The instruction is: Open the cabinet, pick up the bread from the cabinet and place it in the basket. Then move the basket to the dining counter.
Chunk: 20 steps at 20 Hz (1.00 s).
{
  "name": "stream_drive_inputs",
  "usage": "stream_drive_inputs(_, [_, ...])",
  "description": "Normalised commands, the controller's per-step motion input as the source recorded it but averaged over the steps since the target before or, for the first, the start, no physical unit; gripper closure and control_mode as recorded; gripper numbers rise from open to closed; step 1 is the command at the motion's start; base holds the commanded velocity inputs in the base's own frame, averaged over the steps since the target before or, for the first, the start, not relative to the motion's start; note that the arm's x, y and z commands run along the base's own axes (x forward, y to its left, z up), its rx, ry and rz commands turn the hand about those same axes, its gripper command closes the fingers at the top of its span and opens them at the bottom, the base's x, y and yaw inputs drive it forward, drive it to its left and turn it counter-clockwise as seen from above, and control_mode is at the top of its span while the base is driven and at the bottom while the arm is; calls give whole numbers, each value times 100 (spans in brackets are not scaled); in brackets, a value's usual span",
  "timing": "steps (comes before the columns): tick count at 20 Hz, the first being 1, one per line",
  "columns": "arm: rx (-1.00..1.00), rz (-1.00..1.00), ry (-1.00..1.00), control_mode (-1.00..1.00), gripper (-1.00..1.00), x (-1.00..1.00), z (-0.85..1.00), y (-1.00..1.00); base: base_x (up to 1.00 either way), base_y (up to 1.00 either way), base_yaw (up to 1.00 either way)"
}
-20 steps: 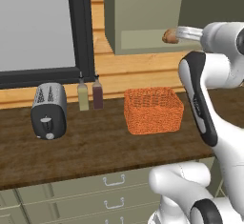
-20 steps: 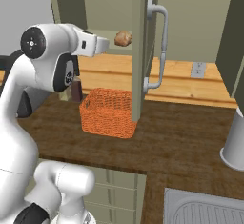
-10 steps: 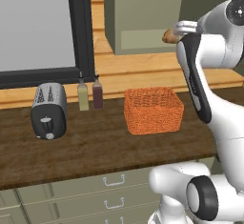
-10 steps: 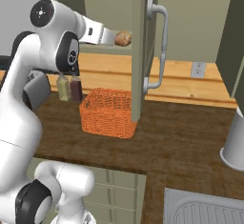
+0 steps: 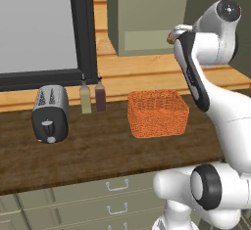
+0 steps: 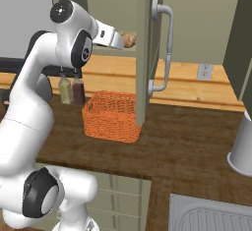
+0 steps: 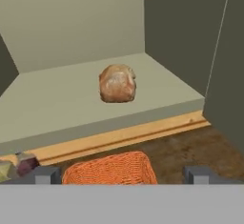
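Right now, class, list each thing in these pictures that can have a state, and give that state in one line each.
cabinet: door open, swung out over the worktop.
bread: lying on the cabinet shelf, not held.
basket: upright on the worktop, nothing seen in it.
tool: open, aimed at the bread, short of it.
toaster: upright, slots look empty.

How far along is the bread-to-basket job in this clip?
Done: the cabinet door stands open. In hand: the gripper, open, faces the bread, which sits on the cabinet shelf, ungrasped. Left: grasping the bread, placing it in the empty basket below on the worktop, then moving the basket to the dining counter.
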Motion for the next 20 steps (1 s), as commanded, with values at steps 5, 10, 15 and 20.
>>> stream_drive_inputs(5, [0, 0, 3, -100, -100, 66, -2, -3, 0, 0, 0])
stream_drive_inputs(10, [0, 0, 2, -100, -100, 53, 0, -18, 0, 0, 0])
stream_drive_inputs(15, [0, 0, 4, -100, -100, 38, -8, -19, 0, 0, 0])
stream_drive_inputs(20, [0, 0, 5, -100, -100, 45, -7, 1, 0, 0, 0])
